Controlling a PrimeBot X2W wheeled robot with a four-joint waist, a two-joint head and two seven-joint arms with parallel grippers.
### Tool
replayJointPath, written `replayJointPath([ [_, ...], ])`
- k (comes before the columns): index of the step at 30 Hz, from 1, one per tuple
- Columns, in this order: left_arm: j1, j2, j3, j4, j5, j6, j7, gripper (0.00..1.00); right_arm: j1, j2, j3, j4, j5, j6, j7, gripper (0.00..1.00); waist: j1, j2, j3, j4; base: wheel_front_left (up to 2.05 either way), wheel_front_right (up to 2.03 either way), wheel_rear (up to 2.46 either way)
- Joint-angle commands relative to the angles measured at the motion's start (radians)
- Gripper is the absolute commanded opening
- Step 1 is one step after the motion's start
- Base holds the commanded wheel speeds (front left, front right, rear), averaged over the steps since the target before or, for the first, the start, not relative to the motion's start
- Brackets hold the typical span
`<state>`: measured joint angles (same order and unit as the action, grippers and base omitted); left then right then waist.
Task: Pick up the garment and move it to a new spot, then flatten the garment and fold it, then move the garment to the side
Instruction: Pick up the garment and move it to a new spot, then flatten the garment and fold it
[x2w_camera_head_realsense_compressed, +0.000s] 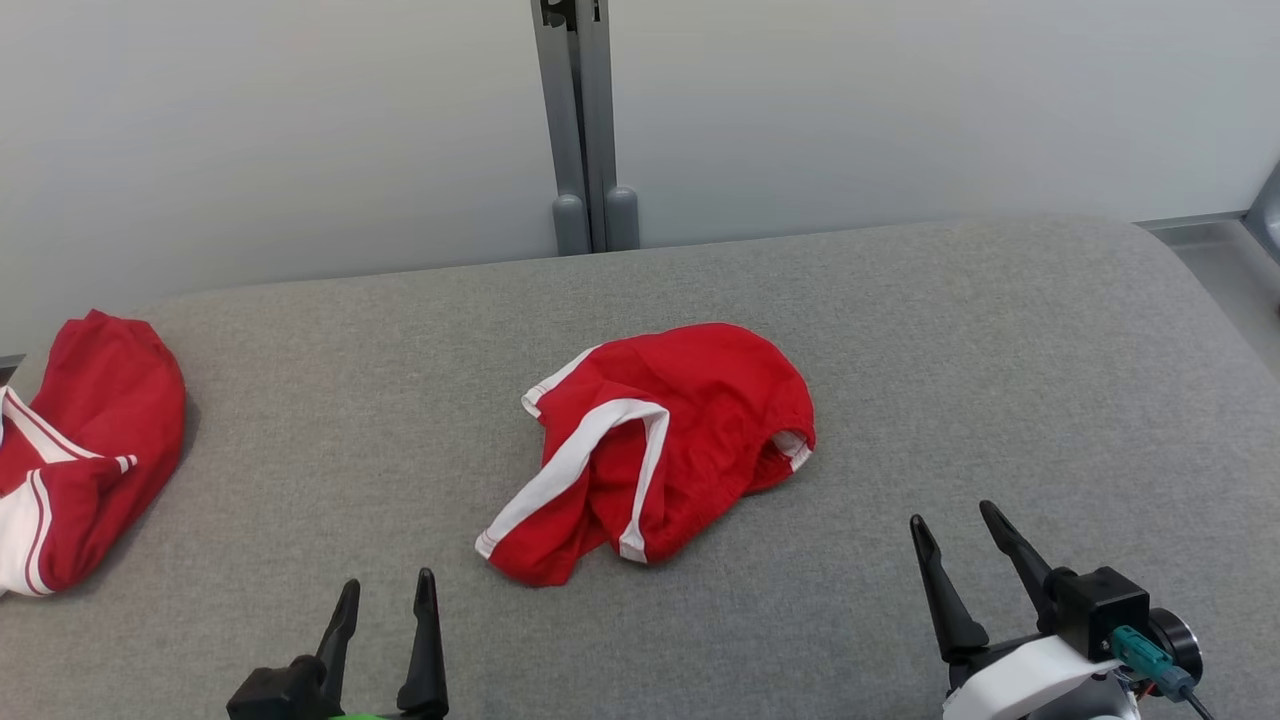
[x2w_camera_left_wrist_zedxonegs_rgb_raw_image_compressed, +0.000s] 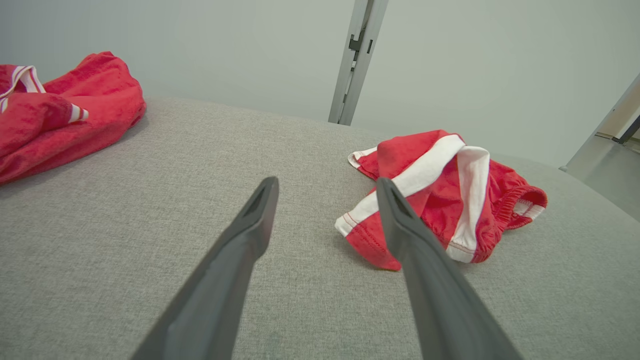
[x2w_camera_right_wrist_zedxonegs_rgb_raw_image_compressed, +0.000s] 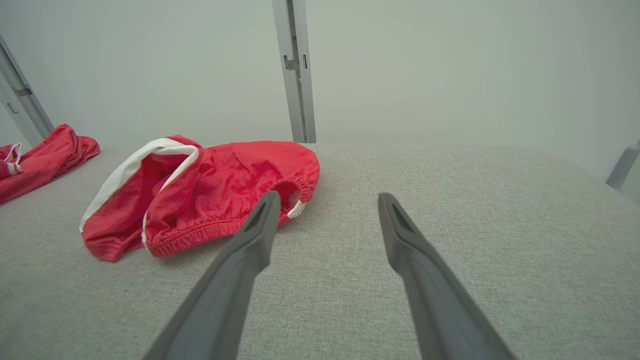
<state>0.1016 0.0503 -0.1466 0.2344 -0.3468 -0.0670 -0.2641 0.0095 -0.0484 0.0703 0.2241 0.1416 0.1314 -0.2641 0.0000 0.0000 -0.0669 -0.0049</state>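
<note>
We found the garment (x2w_camera_head_realsense_compressed: 660, 450), red shorts with white trim, crumpled in a heap near the middle of the grey padded table (x2w_camera_head_realsense_compressed: 950, 330). Nothing was touching it, so we judged the pick-up not yet begun. The left gripper (x2w_camera_head_realsense_compressed: 388, 580) and right gripper (x2w_camera_head_realsense_compressed: 950, 515) hovered at the near edge, fingers spread apart and empty, likely poised for a two-sided grasp. The garment lay beyond and between them, ahead-right of the left gripper and ahead-left of the right one, clear of both. A second red garment (x2w_camera_head_realsense_compressed: 90, 440) sat bunched at the far left, well apart.
</note>
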Motion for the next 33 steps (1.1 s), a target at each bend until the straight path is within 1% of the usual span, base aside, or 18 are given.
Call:
replayJointPath([
  [1,0.01,0.0,0.0,0.003,0.0,0.006,-0.001,1.0,-0.003,-0.004,-0.003,0.003,0.003,-0.001,-0.001,1.0,0.0,0.0,0.0,0.001,0.0,0.0,0.0],
  [14,-0.006,0.0,-0.005,0.002,0.002,0.007,-0.001,1.0,-0.013,-0.004,-0.003,0.001,-0.008,-0.001,-0.001,1.0,0.0,0.0,0.018,0.018,0.0,0.0,0.0],
  [19,-0.022,0.0,-0.012,-0.01,0.011,0.003,-0.001,1.0,-0.05,-0.003,0.048,0.032,-0.03,-0.001,-0.001,1.0,0.0,0.0,0.045,0.04,0.0,0.0,0.0],
  [25,-0.04,0.001,-0.034,-0.016,0.014,-0.001,-0.001,1.0,-0.119,-0.004,0.16,0.167,-0.026,-0.001,-0.001,1.0,0.0,0.0,0.083,0.094,0.0,0.0,0.0],
  [28,-0.057,0.001,-0.048,-0.019,0.015,0.0,-0.001,1.0,-0.162,-0.004,0.223,0.245,0.001,-0.001,-0.001,1.0,0.0,0.0,0.116,0.132,0.0,0.0,0.0],
  [33,-0.084,0.001,-0.068,-0.025,0.009,0.005,-0.001,1.0,-0.237,-0.004,0.299,0.364,0.049,-0.001,-0.001,1.0,0.0,0.0,0.17,0.193,0.0,0.0,0.0],
])
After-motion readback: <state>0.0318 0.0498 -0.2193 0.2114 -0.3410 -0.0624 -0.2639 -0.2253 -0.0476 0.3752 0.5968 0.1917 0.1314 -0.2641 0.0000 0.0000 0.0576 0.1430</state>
